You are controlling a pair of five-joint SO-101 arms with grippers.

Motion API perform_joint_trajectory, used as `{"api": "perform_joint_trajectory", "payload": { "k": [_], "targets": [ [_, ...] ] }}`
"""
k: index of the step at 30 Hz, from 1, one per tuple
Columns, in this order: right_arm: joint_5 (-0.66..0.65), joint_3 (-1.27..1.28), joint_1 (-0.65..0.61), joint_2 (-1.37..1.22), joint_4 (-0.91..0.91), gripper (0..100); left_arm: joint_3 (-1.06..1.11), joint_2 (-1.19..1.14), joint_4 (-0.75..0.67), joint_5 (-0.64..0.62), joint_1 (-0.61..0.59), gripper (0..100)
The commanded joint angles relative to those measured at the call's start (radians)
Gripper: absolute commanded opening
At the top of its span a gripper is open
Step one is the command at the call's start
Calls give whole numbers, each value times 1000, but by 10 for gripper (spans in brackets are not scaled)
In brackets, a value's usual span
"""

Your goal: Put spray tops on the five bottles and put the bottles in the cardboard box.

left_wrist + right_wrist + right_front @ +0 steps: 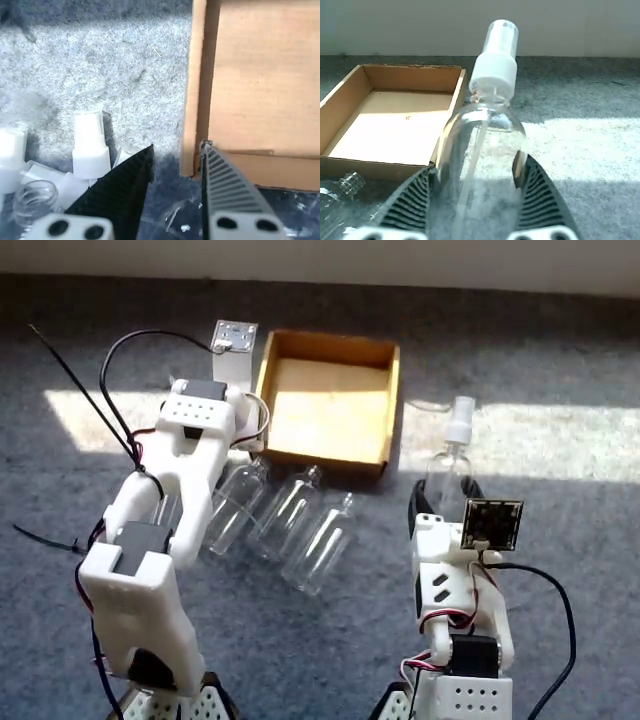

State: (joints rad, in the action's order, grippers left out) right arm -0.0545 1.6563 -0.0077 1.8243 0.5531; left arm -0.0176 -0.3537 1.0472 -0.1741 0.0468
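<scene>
A: Entry, right side. What does the right gripper (477, 167) have?

B: Its two ribbed fingers (410, 197) are clamped on the body of a clear plastic bottle (480, 135). The bottle is upright and a white spray top (495, 60) sits on its neck. I cannot tell whether its base rests on the grey carpet (560, 370).

A: Position relative to the shallow brown cardboard box (265, 390)?

B: Outside it. In the high view the held bottle (447, 475) stands near the box's right wall, towards the arms.

A: Left side?

B: The left gripper (177, 148) is partly open with nothing in it. It points down at the near left corner of the box (192, 85), and that corner shows between the fingertips. Contact cannot be judged.

A: Other bottles?

B: Three clear uncapped bottles (287, 508) lie side by side on the carpet, just in front of the box, necks angled towards it. The leftmost lies partly under the left arm.

A: Tops?

B: Loose white spray tops (90, 145) lie in a cluster on the carpet beside the box's left wall, near the black finger (120, 195). One open bottle neck (35, 197) shows next to them.
</scene>
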Motion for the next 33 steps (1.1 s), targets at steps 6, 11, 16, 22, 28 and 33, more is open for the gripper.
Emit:
{"api": "perform_joint_trajectory", "payload": {
  "k": [6,11,16,22,28,33],
  "targets": [
    [8,-7,5,12,-21,5,2,171,8,-18,36,150],
    [6,-7,5,12,-24,5,-13,225,9,-17,-5,152],
    [8,-7,4,12,-99,5,-50,390,15,-17,-58,152],
    [6,-7,-61,12,-311,5,-35,673,118,38,2,152],
    [3,-7,-328,12,-484,5,-36,852,192,138,193,152],
    [-51,1,-489,12,-507,5,-70,928,178,144,219,152]
  ]
}}
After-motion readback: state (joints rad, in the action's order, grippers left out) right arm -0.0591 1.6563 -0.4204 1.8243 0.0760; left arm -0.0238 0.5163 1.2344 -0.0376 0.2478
